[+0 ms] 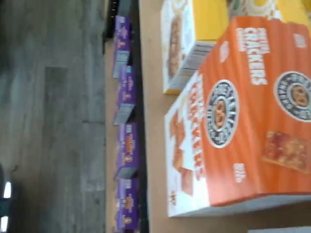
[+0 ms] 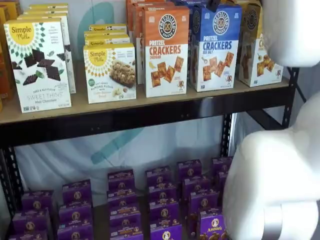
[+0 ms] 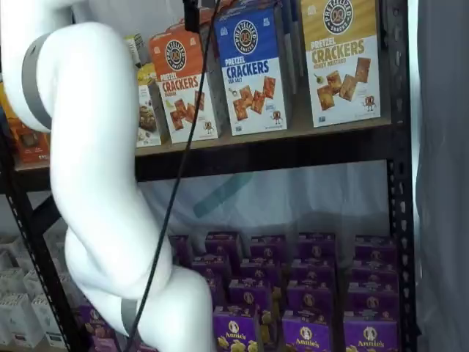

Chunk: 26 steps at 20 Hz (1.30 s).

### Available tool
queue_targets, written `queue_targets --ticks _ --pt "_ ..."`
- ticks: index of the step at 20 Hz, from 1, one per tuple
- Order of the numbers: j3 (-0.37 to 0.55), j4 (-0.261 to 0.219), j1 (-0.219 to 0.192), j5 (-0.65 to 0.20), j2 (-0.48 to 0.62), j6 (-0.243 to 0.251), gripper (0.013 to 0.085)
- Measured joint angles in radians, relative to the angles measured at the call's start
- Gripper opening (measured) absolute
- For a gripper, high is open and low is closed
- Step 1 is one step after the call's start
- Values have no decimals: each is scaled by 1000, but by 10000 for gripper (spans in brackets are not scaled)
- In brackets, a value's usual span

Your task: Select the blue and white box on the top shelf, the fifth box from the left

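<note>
Approach step, nothing picked yet. On the top shelf (image 2: pixel 150 106), from the left: the orange Cheddar carton (image 2: pixel 166 50) fills my wrist view, so I judge I'm hanging over it and not the target. Just to its right, across a small gap, stands the blue and white box (image 2: pixel 216 47), upright at the board's front edge, with the yellow-topped carton (image 2: pixel 257 46) beyond. My narrow black tool tip pokes down from the top edge, holding nothing. Next: slide right, centre on the blue box, then drop.
</note>
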Motion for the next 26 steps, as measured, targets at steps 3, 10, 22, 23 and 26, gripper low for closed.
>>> queue_targets --ticks 3,10,22,23,26 --pt "2 7 -10 -40 13 -13 850" --pt "-13 1 -33 -101 65 -55 850" --pt "-12 -46 -36 -182 122 -102 850" --pt "-9 -52 -34 -188 123 -104 850" --pt "-7 -77 -28 -194 131 -110 850"
